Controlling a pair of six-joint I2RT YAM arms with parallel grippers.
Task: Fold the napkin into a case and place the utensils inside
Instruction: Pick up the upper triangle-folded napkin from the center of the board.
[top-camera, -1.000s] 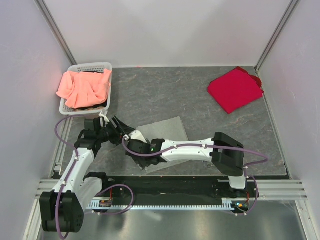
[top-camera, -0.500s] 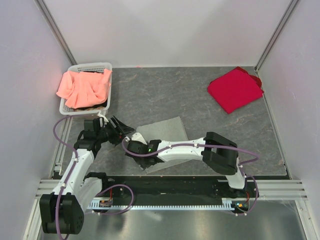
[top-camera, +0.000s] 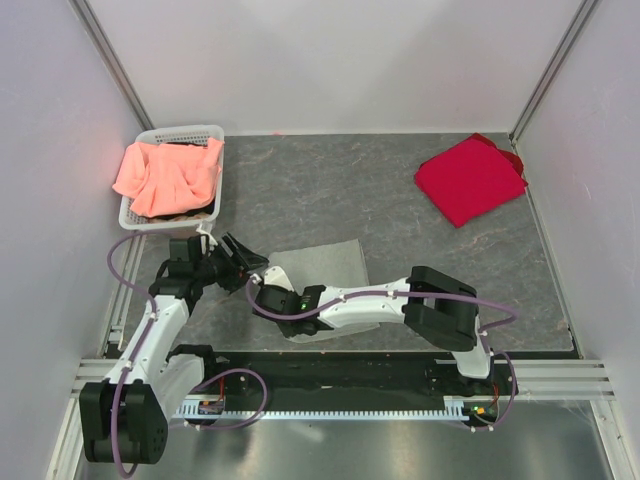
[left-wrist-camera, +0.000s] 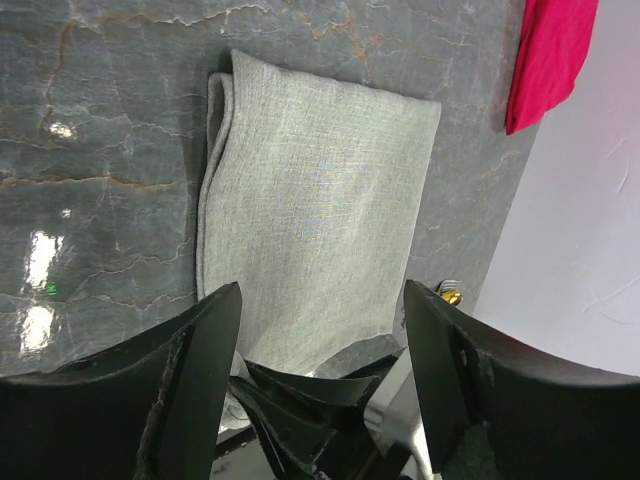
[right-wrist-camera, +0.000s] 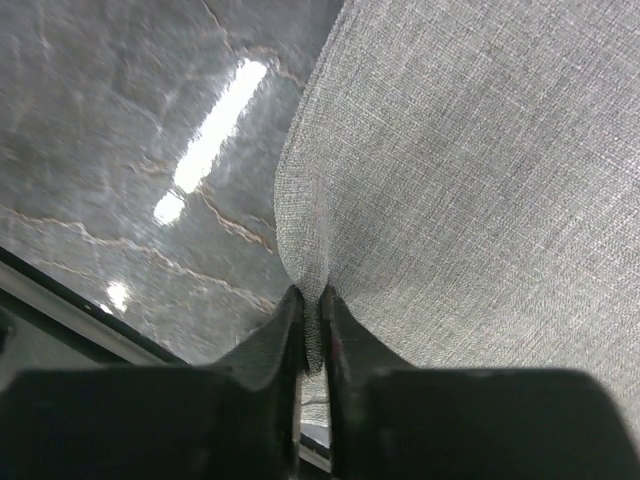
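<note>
Napkin (top-camera: 325, 262): 1, grey-green, thin coarse weave, folded to rough rectangle, doubled edge on one side; flat on table (top-camera: 300, 180), near front edge, between both arms.
Right gripper (right-wrist-camera: 312, 300): jaws pressed together, pinching puckered napkin edge.
Left gripper (left-wrist-camera: 322, 295): jaws spread wide, just beside napkin, holding nothing.
Table: dark grey, marbled, glossy.
Red cloth (top-camera: 470, 180): 1, far right corner.
Salmon cloth (top-camera: 165, 175): 1, crumpled.
Basket (top-camera: 180, 131): 1, white slotted plastic, holding salmon cloth.

Lab test cell (white walls (top-camera: 330, 60), aluminium rails (top-camera: 560, 378))
</note>
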